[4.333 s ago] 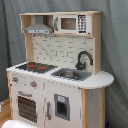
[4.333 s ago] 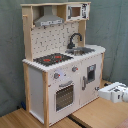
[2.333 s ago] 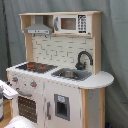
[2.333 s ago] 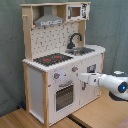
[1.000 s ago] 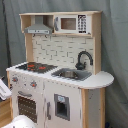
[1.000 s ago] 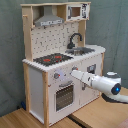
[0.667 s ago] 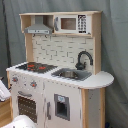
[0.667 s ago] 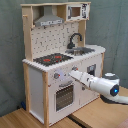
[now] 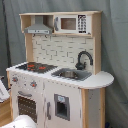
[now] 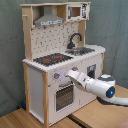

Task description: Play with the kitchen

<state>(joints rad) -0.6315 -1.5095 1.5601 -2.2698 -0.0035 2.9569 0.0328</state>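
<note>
Second exterior view: your pincer is reaching the kitchen, standing on the wooden floor, at its front knobs; its opening I cannot tell. Be easing in squarely.

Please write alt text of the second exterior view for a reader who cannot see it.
A white robot arm reaches from the second exterior view's right, its gripper at the knobs above the oven door of a white and wood toy kitchen. Its stovetop, sink and faucet sit on top.
</note>
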